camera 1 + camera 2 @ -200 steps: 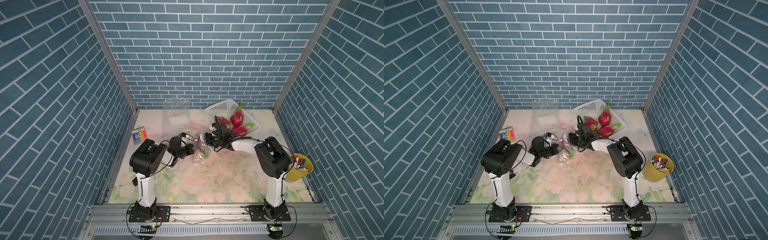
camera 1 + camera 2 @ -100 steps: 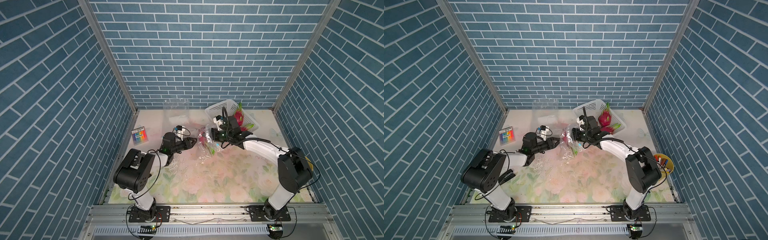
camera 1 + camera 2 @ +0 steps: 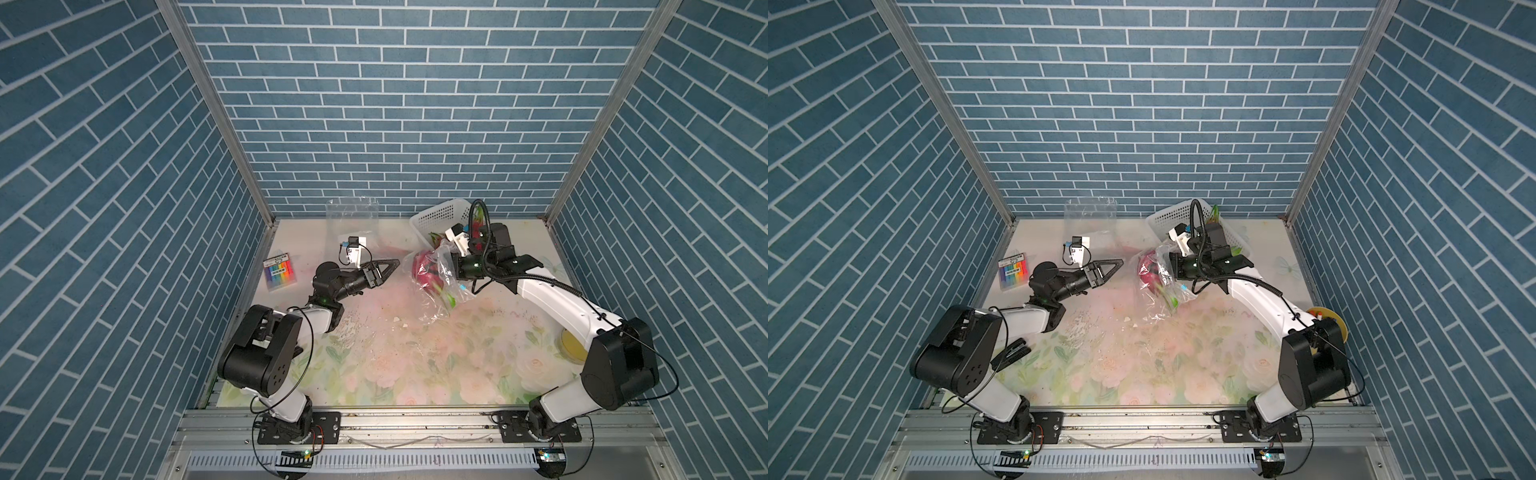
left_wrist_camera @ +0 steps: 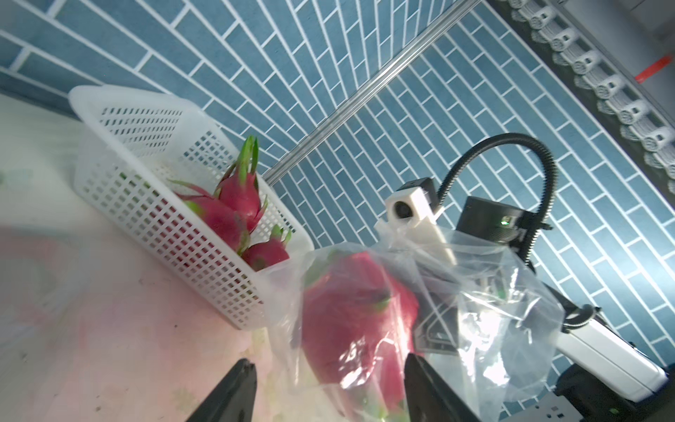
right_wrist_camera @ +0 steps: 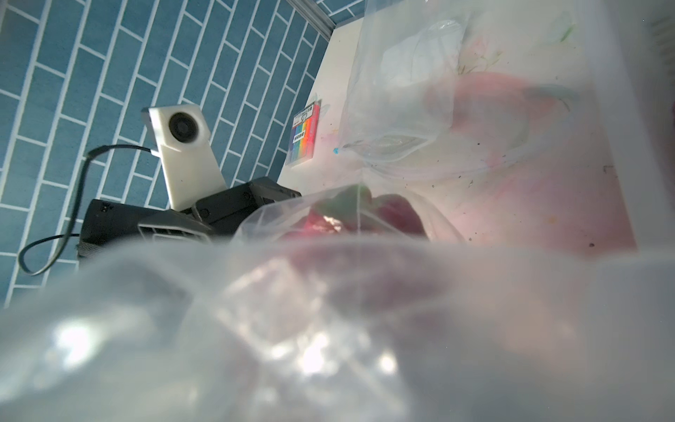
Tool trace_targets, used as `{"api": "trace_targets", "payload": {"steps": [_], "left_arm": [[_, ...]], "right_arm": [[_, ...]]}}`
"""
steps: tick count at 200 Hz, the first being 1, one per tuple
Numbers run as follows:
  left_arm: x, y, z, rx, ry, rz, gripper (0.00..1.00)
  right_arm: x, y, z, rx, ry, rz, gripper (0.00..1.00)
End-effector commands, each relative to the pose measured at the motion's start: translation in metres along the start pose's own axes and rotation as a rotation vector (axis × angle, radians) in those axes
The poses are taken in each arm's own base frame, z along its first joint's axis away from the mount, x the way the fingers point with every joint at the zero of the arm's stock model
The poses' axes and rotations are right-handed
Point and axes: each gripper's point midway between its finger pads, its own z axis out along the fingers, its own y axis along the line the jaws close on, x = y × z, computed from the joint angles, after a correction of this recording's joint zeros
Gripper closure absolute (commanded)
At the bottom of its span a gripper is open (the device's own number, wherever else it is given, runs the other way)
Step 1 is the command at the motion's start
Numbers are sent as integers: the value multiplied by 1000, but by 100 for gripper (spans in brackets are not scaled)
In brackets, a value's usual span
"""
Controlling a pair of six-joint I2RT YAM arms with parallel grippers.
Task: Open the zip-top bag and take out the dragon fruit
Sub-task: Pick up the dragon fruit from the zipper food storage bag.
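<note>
The zip-top bag (image 3: 442, 286) drapes over the right end effector (image 3: 449, 268) at 1 o'clock on the bench (image 3: 415, 365). The dragon fruit (image 3: 423, 270) is inside, and I cannot tell whether those jaws clamp it. At the bag's 9 o'clock the left end effector (image 3: 392, 266) is released and empty, probably so the film can slip free.

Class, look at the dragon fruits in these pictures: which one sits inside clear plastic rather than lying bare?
The dragon fruit inside the zip-top bag, beside the white basket. The other fruits lie uncovered in that basket.
</note>
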Motion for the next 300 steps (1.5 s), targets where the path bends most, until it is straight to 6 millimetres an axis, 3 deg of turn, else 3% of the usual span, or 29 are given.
{"api": "trace_targets", "payload": {"steps": [1, 48, 76, 87, 126, 182, 233, 260, 300], "left_arm": [[-2, -21, 1, 106, -12, -2, 30], [30, -1, 22, 84, 77, -43, 29], [36, -8, 29, 128, 85, -57, 31], [36, -12, 32, 145, 93, -52, 43], [33, -12, 33, 158, 90, -52, 100], [-6, 47, 16, 2, -49, -70, 100], [-26, 62, 19, -39, -63, -41, 100], [-28, 71, 15, -91, -45, -23, 100], [-8, 85, 9, -169, 14, -33, 100]], "right_arm": [[4, 18, -8, -64, -3, -80, 29], [-3, 22, -11, -70, -53, -99, 29], [-5, 20, -8, -82, -66, -90, 29], [-5, 18, -6, -77, -66, -85, 29], [-3, 13, -5, -61, -60, -77, 29], [7, 13, -18, -9, -54, -79, 27], [13, 6, -23, 42, -51, -63, 27], [8, -5, -30, 121, -95, -51, 26], [-12, -16, -47, 232, -214, 5, 25]]}}
